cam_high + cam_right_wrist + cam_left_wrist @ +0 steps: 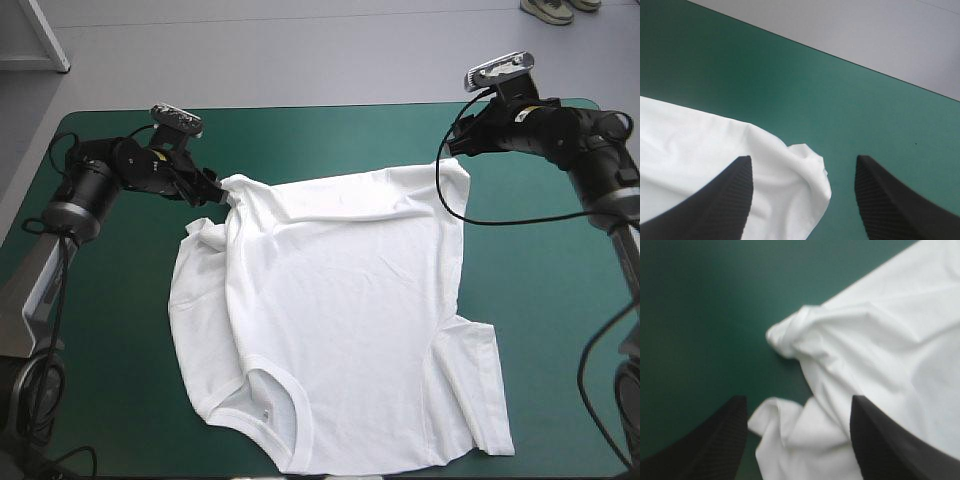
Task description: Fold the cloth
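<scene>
The T-shirt (340, 320) lies spread on the teal-green cover (120, 300). Only wrist views show left gripper (797, 402) and right gripper (802, 160) gaping, empty, over bunched corners.

T-shirt (340, 320) spread flat, mid table (110, 350).

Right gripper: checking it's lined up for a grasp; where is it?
In its wrist view the right gripper stands open with the T-shirt's far right corner between its fingers, close to the table's far edge.
</scene>
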Available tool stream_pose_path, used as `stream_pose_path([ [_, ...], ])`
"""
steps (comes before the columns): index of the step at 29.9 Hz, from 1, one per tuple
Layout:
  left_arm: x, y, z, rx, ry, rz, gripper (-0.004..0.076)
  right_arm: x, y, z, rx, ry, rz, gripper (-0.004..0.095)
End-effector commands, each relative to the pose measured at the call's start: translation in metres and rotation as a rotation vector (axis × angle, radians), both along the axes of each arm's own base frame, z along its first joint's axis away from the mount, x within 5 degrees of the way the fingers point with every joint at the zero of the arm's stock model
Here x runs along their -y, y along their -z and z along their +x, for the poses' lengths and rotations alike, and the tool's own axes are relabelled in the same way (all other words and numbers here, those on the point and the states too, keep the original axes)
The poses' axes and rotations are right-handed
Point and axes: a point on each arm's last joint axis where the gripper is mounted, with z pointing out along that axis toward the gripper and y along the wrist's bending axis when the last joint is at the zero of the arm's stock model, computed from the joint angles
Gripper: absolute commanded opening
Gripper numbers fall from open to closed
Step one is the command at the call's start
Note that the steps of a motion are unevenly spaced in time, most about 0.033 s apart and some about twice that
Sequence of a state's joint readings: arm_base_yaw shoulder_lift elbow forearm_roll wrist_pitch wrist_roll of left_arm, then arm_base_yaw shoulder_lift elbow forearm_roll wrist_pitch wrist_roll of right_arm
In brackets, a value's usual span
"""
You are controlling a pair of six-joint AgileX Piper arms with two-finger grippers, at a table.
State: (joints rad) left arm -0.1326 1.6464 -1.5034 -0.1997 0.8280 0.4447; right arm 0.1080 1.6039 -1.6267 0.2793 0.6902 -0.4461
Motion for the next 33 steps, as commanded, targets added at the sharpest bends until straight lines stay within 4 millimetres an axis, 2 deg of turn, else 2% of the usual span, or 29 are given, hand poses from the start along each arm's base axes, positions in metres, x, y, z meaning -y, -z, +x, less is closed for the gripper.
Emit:
stream_pose_path([
  [1, -0.006, -0.032, -0.033, -0.017, -0.061, -0.032, 0.0445, 0.005, -0.055, -0.047, 0.094, 0.003, 0.071, 0.0576],
  [3, -0.007, -0.027, -0.049, -0.061, -0.067, -0.05, 0.0445, 0.004, -0.061, -0.063, 0.055, -0.01, 0.091, 0.0576],
  [8, -0.013, 0.016, -0.096, -0.18, -0.149, -0.087, 0.0445, 0.002, -0.063, -0.093, -0.08, -0.061, 0.102, 0.0576],
  [11, -0.018, 0.042, -0.123, -0.194, -0.217, -0.118, 0.0444, 0.002, -0.061, -0.105, -0.114, -0.062, 0.118, 0.0576],
  [14, -0.021, 0.058, -0.138, -0.179, -0.263, -0.147, 0.0444, 0.001, -0.057, -0.113, -0.13, -0.07, 0.137, 0.0576],
  [18, -0.022, 0.078, -0.14, -0.194, -0.311, -0.157, 0.0444, 0.001, -0.043, -0.115, -0.159, -0.066, 0.148, 0.0576],
  [22, -0.029, 0.084, -0.137, -0.182, -0.366, -0.116, 0.0444, -0.001, -0.031, -0.113, -0.198, -0.073, 0.149, 0.0576],
  [27, -0.046, 0.089, -0.129, -0.165, -0.434, -0.103, 0.0444, -0.003, -0.028, -0.113, -0.2, -0.091, 0.171, 0.0576],
  [33, -0.045, 0.11, -0.116, -0.231, -0.398, -0.099, 0.0444, -0.003, -0.023, -0.112, -0.217, -0.088, 0.159, 0.0576],
])
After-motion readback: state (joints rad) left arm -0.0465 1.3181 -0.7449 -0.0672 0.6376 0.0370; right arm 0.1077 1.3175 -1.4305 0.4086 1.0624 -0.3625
